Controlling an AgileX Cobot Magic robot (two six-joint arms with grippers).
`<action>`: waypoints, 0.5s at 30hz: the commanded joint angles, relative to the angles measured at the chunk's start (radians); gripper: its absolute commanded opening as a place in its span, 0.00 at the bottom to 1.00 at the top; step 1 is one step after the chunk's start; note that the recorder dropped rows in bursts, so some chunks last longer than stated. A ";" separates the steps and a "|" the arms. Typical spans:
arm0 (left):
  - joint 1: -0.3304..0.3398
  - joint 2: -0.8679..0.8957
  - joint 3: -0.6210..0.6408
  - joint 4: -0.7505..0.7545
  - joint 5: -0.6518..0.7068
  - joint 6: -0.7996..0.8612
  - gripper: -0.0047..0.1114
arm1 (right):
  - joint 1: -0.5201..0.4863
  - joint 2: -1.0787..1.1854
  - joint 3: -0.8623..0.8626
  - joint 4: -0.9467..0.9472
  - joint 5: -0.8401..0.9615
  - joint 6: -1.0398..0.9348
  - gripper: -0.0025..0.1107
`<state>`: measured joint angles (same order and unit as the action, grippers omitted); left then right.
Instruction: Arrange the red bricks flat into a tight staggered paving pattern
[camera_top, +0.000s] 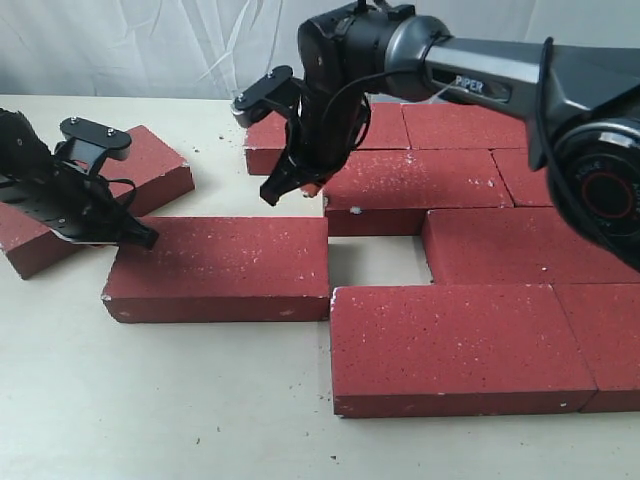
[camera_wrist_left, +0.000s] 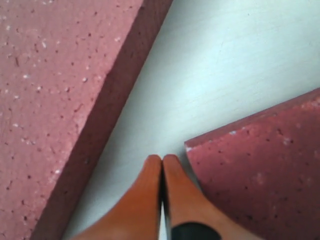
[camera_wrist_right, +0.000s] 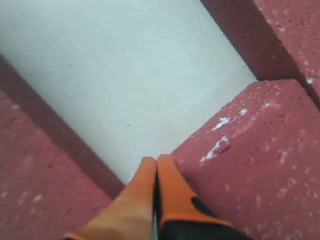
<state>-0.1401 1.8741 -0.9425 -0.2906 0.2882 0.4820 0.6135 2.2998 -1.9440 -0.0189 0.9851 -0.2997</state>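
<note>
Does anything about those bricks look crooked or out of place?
The far-left brick lies turned at an angle, apart from the paved bricks, which sit square in rows. A bare patch of table also shows inside the paving, where the bricks do not close up.

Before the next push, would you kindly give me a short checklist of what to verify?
1. Left gripper shut and empty: ok.
2. Right gripper shut and empty: ok.
3. Far-left brick squared with the rows: not ok, skewed.
4. Middle-left brick closed up to its row: not ok, a gap shows beside it.
5. Right gripper touching the second-row brick: cannot tell.
</note>
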 joint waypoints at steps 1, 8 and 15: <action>-0.001 -0.010 -0.003 0.000 -0.001 -0.004 0.04 | 0.016 -0.084 -0.003 0.178 0.178 -0.132 0.01; -0.001 -0.010 -0.003 0.000 -0.001 -0.004 0.04 | 0.047 -0.132 0.148 0.416 0.236 -0.346 0.01; -0.001 -0.010 -0.003 0.000 0.000 -0.004 0.04 | 0.113 -0.190 0.383 0.480 0.207 -0.527 0.01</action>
<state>-0.1401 1.8741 -0.9425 -0.2906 0.2882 0.4820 0.7052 2.1457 -1.6252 0.4422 1.2146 -0.7539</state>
